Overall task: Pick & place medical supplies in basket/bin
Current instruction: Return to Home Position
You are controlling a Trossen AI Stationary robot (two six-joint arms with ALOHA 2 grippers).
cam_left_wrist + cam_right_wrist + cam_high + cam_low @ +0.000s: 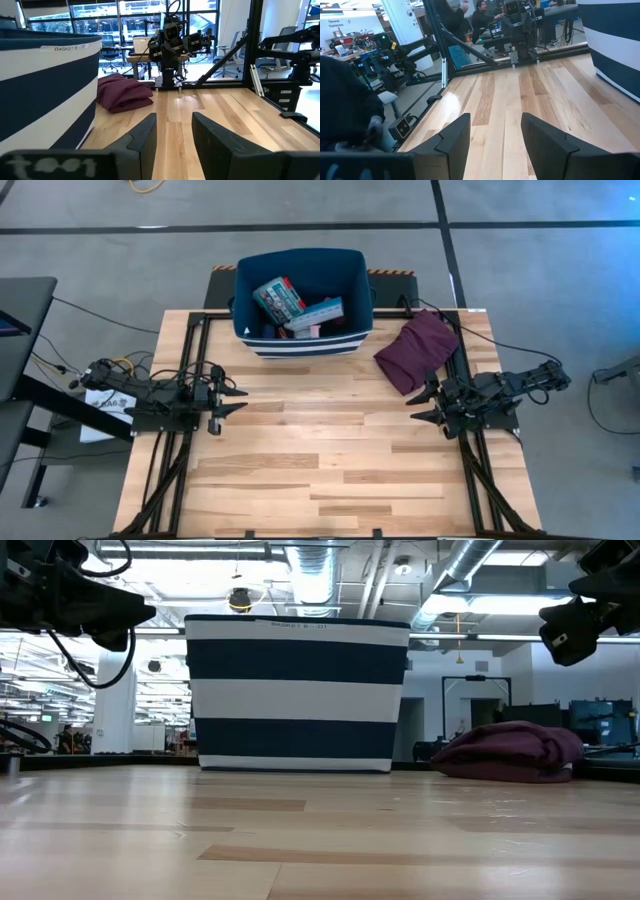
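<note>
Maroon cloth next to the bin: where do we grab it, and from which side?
Probably pinch the raised fold at the top of the maroon cloth, coming straight down from above with the right gripper, which is nearest. The cloth lies bunched in a soft mound with no rigid edge, and the bin stands close on one side.

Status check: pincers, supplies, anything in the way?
Left pincer open, empty, left side of table. Right pincer open, empty, right side. Teal box, light-blue strip inside bin. Maroon cloth beside bin, near right pincer.
</note>
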